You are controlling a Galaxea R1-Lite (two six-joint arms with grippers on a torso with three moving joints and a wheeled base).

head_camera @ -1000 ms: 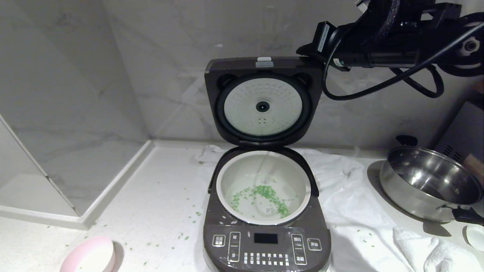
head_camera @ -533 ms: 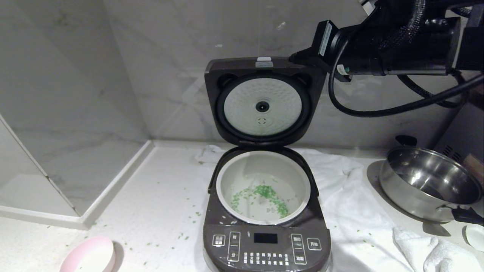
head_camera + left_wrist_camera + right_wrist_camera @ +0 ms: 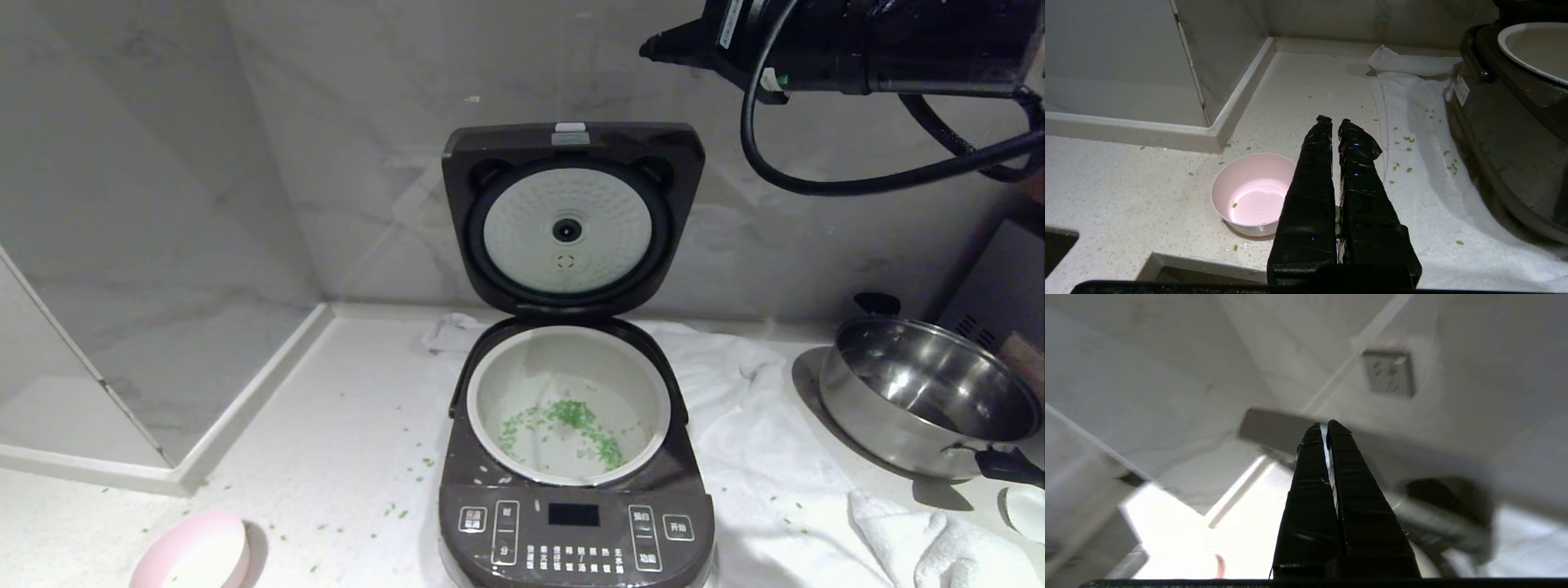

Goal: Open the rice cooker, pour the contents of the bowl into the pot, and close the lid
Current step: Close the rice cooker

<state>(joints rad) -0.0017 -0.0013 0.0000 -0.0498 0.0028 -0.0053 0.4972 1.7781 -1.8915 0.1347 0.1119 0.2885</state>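
The rice cooker [image 3: 575, 531] stands open in the middle of the counter, its lid [image 3: 571, 216] upright with the dimpled white disc facing me. Chopped green bits [image 3: 571, 420] lie in the off-white pot [image 3: 498, 384]. At the front left the pink bowl [image 3: 196, 555] sits upright and nearly empty; the left wrist view shows this bowl [image 3: 1251, 192] beside my shut left gripper [image 3: 1333, 122], which hangs above the counter. High at the upper right, above the lid's right corner, my right gripper [image 3: 649, 49] is shut on nothing; the right wrist view has this gripper [image 3: 1326, 426] in front of the blurred lid [image 3: 1267, 428].
A steel pan [image 3: 927, 396] with a black handle stands at the right. A white cloth [image 3: 763, 457] lies under and right of the cooker, with a folded towel [image 3: 939, 547] at the front right. Green bits are scattered on the counter [image 3: 343, 425]. Marble walls close off the back and left.
My right arm has risen from beside the lid's upper right corner to well above it. The lid, the bowl and the left gripper have not moved.
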